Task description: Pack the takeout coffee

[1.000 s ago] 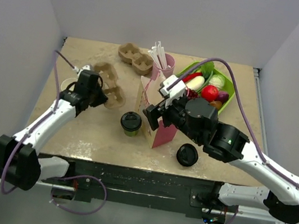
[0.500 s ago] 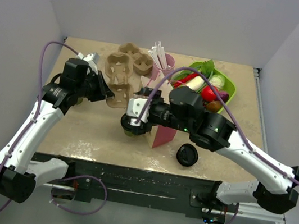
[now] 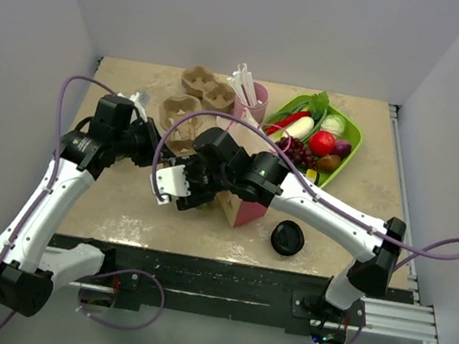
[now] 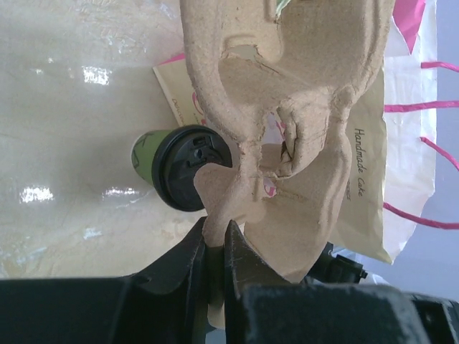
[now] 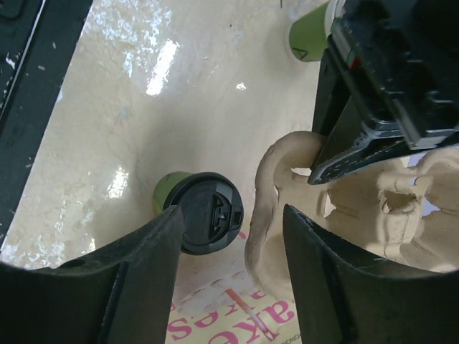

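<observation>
In the top external view, the left gripper (image 3: 149,140) is seen clamped on the near edge of a pulp cup carrier (image 3: 177,118), which is held above the table (image 3: 119,207). The right gripper (image 3: 189,196) is lowered just left of the pink bag (image 3: 248,212); the takeout coffee is covered by it in this view. A loose black lid (image 3: 287,238) is noted right of the bag. A second carrier (image 3: 209,87), a pink cup of white utensils (image 3: 251,97) and a green tray (image 3: 353,153) of produce are ranged along the far side. In the left wrist view, the two fingers (image 4: 233,247) are pressed together on a thin flap of the carrier, nothing else being held. The takeout coffee (image 4: 188,166) is seen beyond and below the carrier, standing on the table against the bag's printed side; part of its lid is masked by the carrier's edge. In the right wrist view, the right gripper's fingers (image 5: 136,265) are spread wide and nothing is gripped. The coffee lies below and between them, nearer the left-hand finger, whose tip overlaps the cup in the picture; they do not touch. The carrier hangs well above the coffee, its rim between the open fingers. A lidless green cup (image 5: 310,36) is seen farther off, partly hidden by the left gripper.
</observation>
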